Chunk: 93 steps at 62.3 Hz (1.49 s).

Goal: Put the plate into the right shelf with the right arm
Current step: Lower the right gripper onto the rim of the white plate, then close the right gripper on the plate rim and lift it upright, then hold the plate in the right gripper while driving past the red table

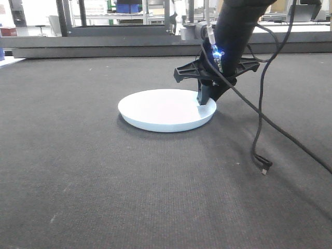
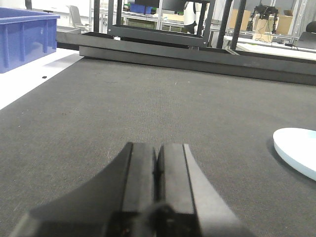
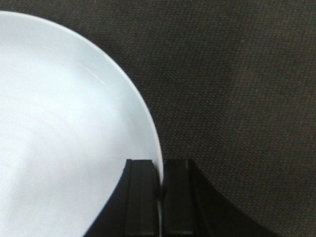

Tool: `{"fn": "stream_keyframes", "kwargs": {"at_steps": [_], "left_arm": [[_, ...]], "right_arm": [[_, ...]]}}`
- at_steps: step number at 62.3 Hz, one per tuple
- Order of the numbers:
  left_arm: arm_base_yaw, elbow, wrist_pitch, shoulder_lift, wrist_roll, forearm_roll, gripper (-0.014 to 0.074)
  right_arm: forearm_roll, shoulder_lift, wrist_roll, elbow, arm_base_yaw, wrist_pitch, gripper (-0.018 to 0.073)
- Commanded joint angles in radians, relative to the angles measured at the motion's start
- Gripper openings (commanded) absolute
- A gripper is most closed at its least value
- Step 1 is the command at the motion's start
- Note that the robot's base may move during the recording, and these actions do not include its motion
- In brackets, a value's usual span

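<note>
Plate (image 1: 166, 110): white, flat on dark tabletop (image 1: 78, 181).
Right pincer (image 1: 206, 101): pinching plate rim at 3 o'clock.
Left pincer (image 2: 157, 158): pressed together, empty.

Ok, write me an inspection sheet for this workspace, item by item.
Surface: dark grey woven mat, a few pale specks.
Job's things: plate lies flat on the mat; right shelf cannot be made out.
Clutter: nothing seen.
Grippers: right gripper has its fingers shut on the plate's rim; left gripper shut, empty, well above the mat.
Cables: loose black cable trails from the right arm, its plug end on the mat.
Surroundings: blue bin on a white surface beside the mat; dark frames behind.
</note>
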Motion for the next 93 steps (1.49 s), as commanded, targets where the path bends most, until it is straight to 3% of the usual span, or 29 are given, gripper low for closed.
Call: {"fn": "stream_keyframes", "kwargs": {"at_steps": [1,19,49,60,93], "left_arm": [[0.002,0.009,-0.09,-0.011,-0.006,0.0,-0.0047],[0.002,0.009,-0.09,-0.011,-0.006,0.0,-0.0047],[0.002,0.009,-0.09,-0.011,-0.006,0.0,-0.0047],[0.002,0.009,-0.09,-0.011,-0.006,0.0,-0.0047],[0.002,0.009,-0.09,-0.011,-0.006,0.0,-0.0047]], "right_arm": [[-0.024,-0.086,-0.01,-0.026,-0.001,-0.015,0.0054],[-0.027,-0.278,-0.01,0.062,-0.002,-0.037,0.0054],[-0.027,-0.89,-0.01,0.735,-0.002,-0.34,0.0054],[-0.027,-1.188,-0.01,0.946,-0.002,-0.374,0.0054],[-0.061,-1.722,-0.01,0.971,-0.002,-0.336,0.0054]]}}
